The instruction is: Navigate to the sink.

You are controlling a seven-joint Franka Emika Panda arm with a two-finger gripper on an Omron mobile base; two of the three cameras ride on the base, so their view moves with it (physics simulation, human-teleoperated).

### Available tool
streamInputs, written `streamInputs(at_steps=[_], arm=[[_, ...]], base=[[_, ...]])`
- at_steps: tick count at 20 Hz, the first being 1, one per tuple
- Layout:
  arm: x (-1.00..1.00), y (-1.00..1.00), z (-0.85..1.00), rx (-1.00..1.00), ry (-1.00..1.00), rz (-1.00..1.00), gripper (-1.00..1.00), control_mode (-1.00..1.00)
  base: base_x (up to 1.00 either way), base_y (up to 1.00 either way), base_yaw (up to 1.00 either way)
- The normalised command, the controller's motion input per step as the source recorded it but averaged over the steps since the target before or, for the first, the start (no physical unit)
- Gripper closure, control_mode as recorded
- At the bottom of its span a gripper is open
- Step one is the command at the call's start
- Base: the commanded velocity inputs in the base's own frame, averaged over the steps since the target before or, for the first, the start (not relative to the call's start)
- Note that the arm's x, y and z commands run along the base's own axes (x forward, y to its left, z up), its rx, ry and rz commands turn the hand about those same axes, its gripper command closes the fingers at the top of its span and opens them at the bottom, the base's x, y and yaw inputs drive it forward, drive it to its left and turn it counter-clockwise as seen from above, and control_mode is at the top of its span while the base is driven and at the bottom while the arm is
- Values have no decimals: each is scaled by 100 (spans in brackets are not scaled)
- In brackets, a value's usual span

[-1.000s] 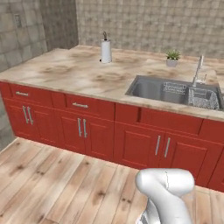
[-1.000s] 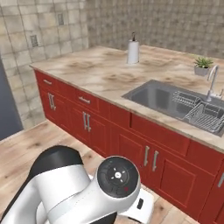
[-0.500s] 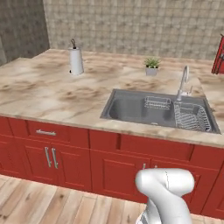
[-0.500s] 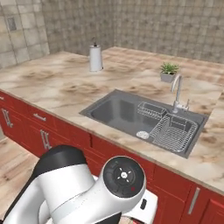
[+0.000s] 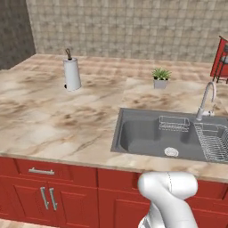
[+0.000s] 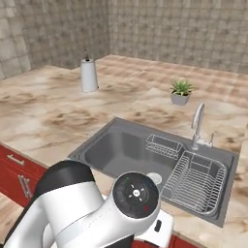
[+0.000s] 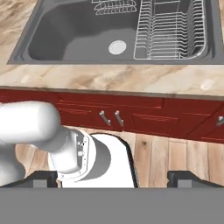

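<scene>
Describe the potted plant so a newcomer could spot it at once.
Start at the sink set in the marble counter. Look past its back rim toward the tiled wall: the plant stands there, left of the faucet. It is the one green thing on the counter, spiky leaves in a small grey pot, unlike the tall white paper towel roll farther left.

A home kitchen. A marble worktop (image 5: 53, 129) fills the left of the frame, with a steel sink (image 5: 138, 136) at centre right. Red cabinets (image 5: 49, 196) run along the bottom, tiled walls (image 5: 133, 26) across the top.
</scene>
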Motion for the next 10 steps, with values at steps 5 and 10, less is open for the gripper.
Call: streamInputs(at_steps=[5,10], arm=[[0,0,0,0,0,0,-100,100],[0,0,0,0,0,0,-100,100]], base=[[100,-10,-35],[25,-95,-37]])
